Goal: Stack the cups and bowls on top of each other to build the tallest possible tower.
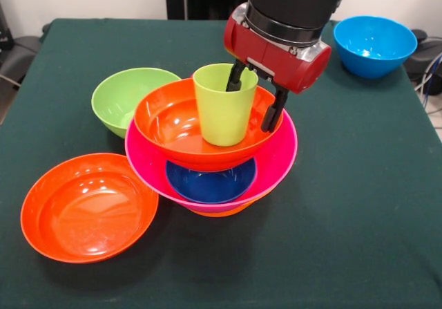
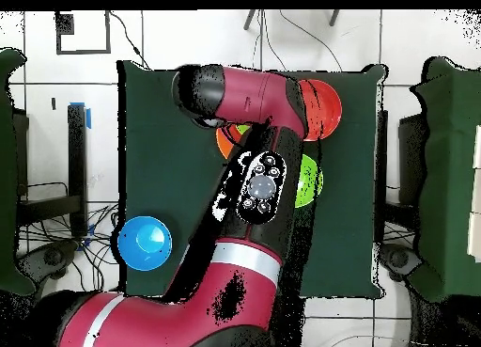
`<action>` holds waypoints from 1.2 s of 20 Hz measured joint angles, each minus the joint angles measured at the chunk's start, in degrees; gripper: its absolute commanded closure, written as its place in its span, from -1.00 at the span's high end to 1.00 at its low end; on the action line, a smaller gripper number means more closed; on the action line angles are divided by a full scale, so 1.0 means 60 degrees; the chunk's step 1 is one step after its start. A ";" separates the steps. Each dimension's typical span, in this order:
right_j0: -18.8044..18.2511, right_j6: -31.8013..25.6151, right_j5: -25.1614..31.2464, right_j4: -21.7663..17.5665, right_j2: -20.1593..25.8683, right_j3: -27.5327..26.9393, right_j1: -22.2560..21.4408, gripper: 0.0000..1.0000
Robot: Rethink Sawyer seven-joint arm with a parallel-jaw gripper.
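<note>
One lime green glossy plastic cup [image 1: 224,105] stands upright in a glossy orange plastic bowl [image 1: 169,122], topping the tower [image 1: 210,146]; below it sit a big pink glossy bowl [image 1: 280,157], a small dark blue bowl [image 1: 210,182] and an orange base partly hidden. The black pincer [image 1: 255,100] straddles the cup's right wall, one finger inside the rim, one outside, fully open, not pinching it. Judged: the cup is being placed; rise straight up so the cup does not tip or shift the pile. On the green table [image 1: 345,219] wait a green bowl [image 1: 121,95], a shallow red-orange bowl [image 1: 86,209] and a light blue bowl [image 1: 373,43]. Overhead, the arm hides most of the pile.
</note>
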 measured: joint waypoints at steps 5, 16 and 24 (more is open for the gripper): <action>-0.0002 0.0000 0.0000 0.0005 0.0001 0.0000 -0.0024 1.00; -0.0018 0.0000 0.0103 0.0006 0.0000 0.0001 -0.0377 1.00; -0.0063 0.0000 0.0734 0.0006 -0.0007 0.0000 -0.0912 1.00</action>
